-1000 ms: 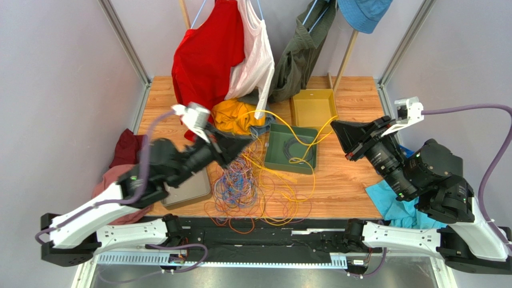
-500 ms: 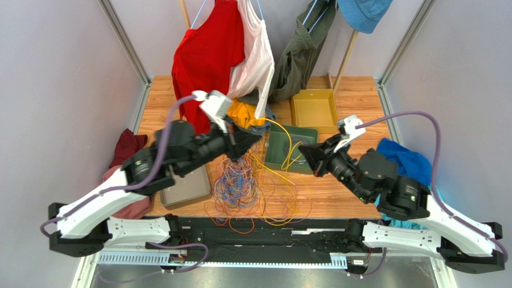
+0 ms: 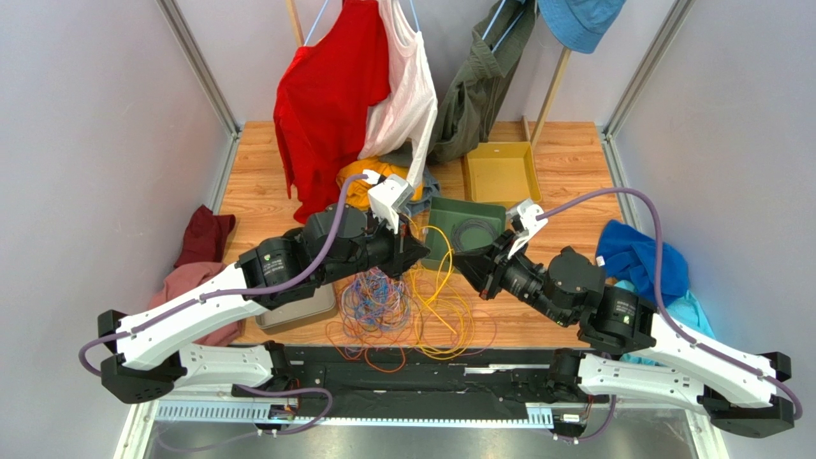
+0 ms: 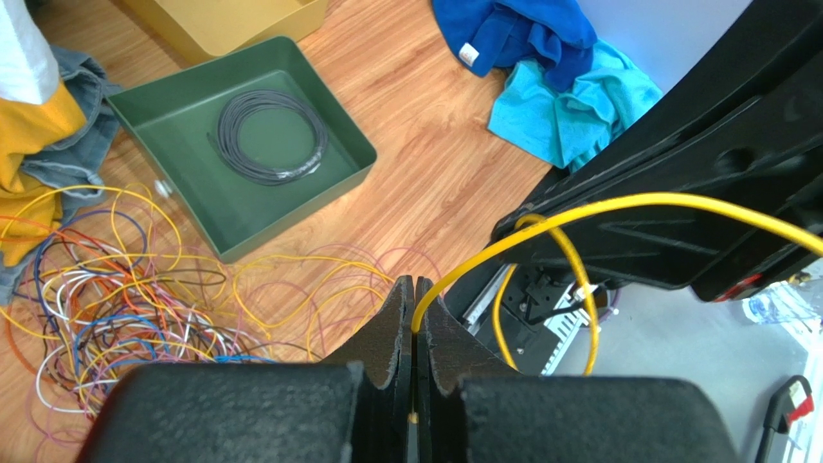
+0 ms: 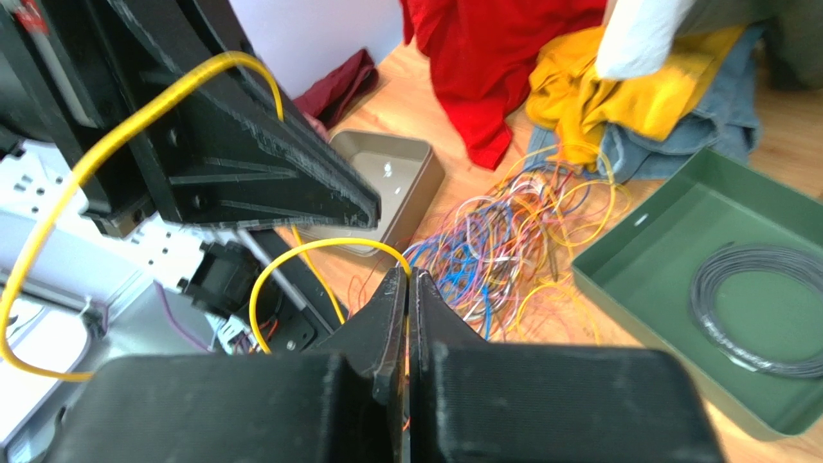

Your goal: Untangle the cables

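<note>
The cables lie as a tangle of orange, blue, purple, yellow and white wires on the wood at the front middle, also seen in the left wrist view and the right wrist view. One yellow cable runs up out of the heap. My left gripper is shut on that yellow cable. Facing it a short way off, my right gripper is shut on the same yellow cable, which hangs in slack loops between them.
A green tray behind the grippers holds a dark ring coil. A yellow tray stands farther back and a tan tray lies left of the tangle. Clothes hang at the back; blue cloth lies right, maroon cloth left.
Both arms swung inward from the sides. The two grippers, once far apart, now face each other above the tangle, and the yellow cable between them went from stretched to slack loops.
</note>
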